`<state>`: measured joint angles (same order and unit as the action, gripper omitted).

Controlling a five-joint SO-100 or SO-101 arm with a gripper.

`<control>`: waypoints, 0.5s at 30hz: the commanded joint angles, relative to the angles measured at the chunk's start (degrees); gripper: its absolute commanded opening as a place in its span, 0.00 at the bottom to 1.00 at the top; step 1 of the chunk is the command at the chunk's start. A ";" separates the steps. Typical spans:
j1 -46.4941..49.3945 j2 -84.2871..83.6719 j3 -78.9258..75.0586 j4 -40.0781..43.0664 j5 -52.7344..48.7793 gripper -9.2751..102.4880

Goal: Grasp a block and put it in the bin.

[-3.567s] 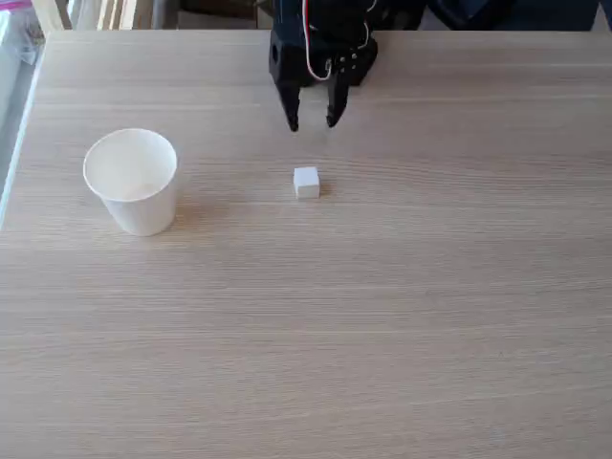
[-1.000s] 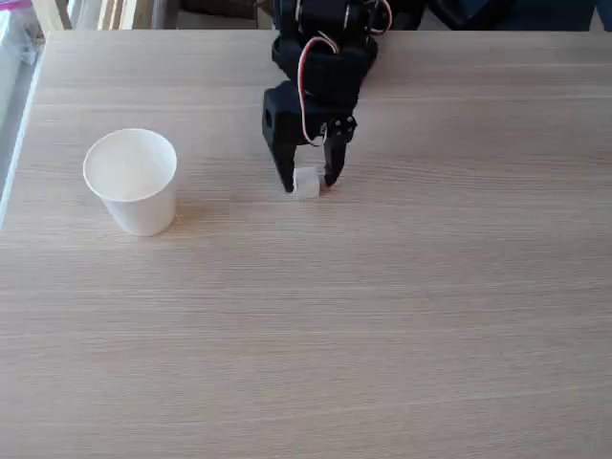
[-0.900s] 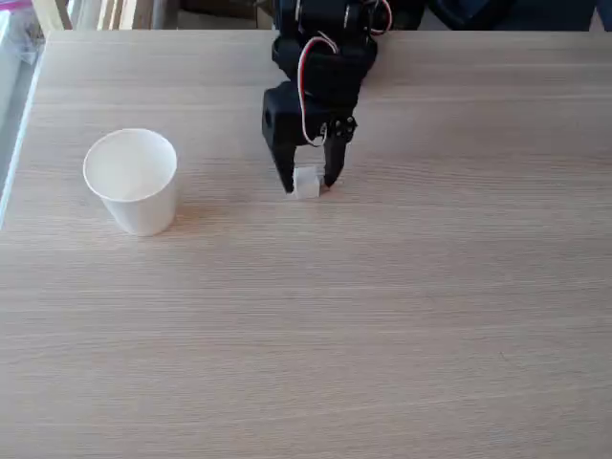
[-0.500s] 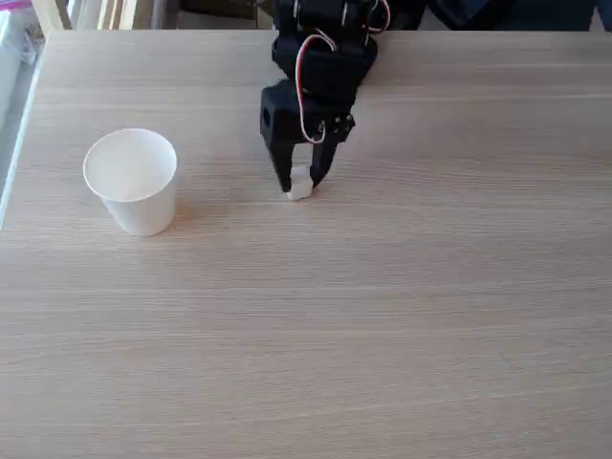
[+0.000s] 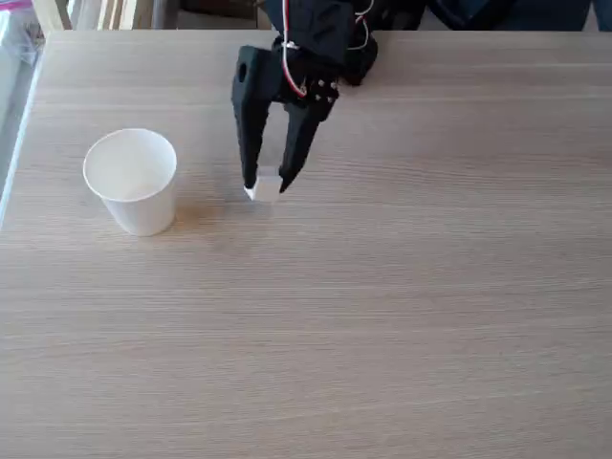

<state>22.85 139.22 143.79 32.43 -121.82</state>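
Observation:
A tiny white block (image 5: pixel 265 185) is pinched between the tips of my black gripper (image 5: pixel 267 186), which is shut on it. The gripper reaches down from the arm at the table's far edge and holds the block above the wood, a little right of the bin. The bin (image 5: pixel 132 180) is a white paper cup with a rolled rim, standing upright at the left of the table with its mouth open. A gap of bare table lies between the cup and the block.
The light wooden table (image 5: pixel 382 316) spreads wide toward the front and right. The arm's black body with red and white wires (image 5: pixel 320 38) sits at the far edge. The table's left edge runs close beside the cup.
The gripper came down around the block, shut on it, then lifted and swung left toward the cup with the block in its tips.

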 commanded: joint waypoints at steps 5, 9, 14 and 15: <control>9.76 -6.94 -11.51 -5.63 4.48 0.09; 14.59 -12.04 -16.79 -5.89 4.57 0.09; 20.04 -15.73 -18.98 -5.54 2.72 0.09; 21.01 -16.35 -19.16 -5.36 2.11 0.09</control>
<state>41.40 123.93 127.53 27.33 -118.48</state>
